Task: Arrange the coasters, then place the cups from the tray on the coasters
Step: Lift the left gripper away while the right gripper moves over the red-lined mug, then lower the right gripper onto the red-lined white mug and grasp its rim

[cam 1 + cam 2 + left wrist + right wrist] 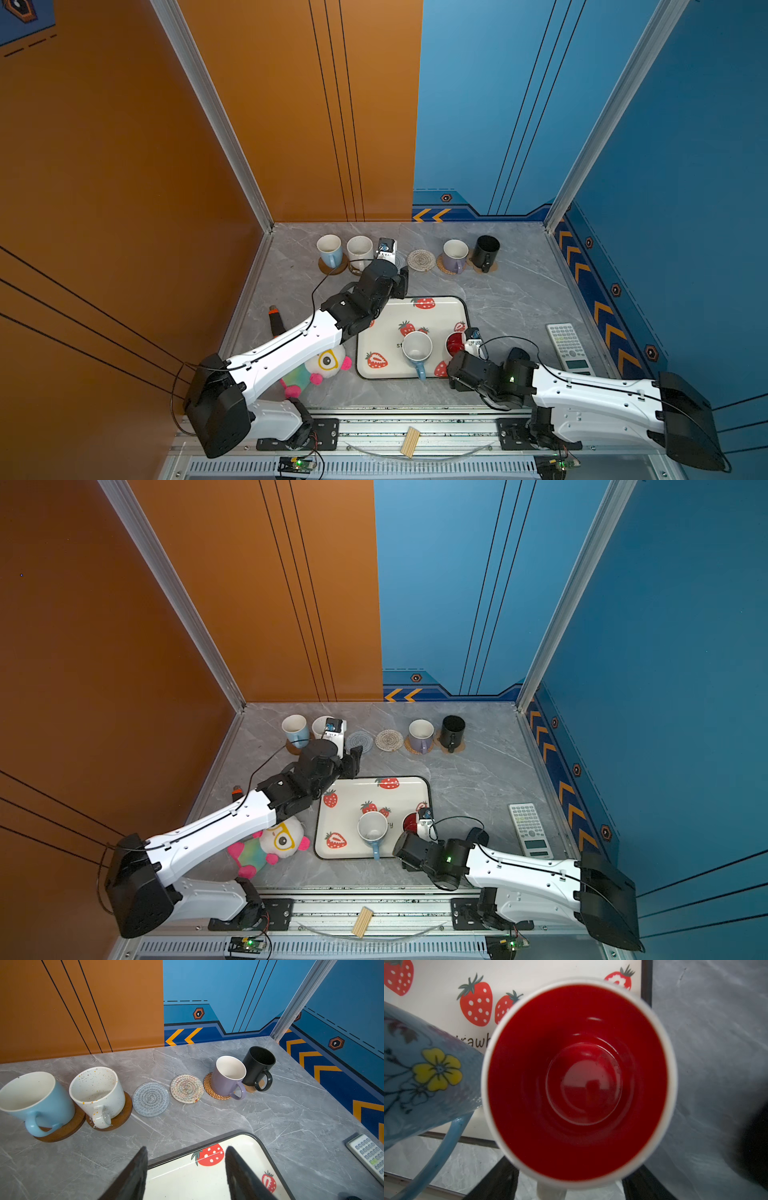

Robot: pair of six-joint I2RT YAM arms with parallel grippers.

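A row of coasters lines the back. The plain light blue [35, 1097] and speckled [97, 1088] cups stand on brown discs, the lavender cup [228, 1076] on rattan and the black cup [258, 1064] on a tan coaster. The grey [151, 1098] and cream [186, 1088] woven coasters are bare. On the strawberry tray [440, 320] stand a flowered light blue cup [417, 351] and a white cup with a red inside [579, 1076]. My right gripper [571, 1167] is open, a finger on each side of that cup's handle. My left gripper [186, 1148] hangs open and empty over the tray's far left corner.
A calculator [569, 347] lies by the right wall. A plush toy [324, 365] and a black tool with an orange tip [274, 320] lie left of the tray under my left arm. Walls close in the back and both sides.
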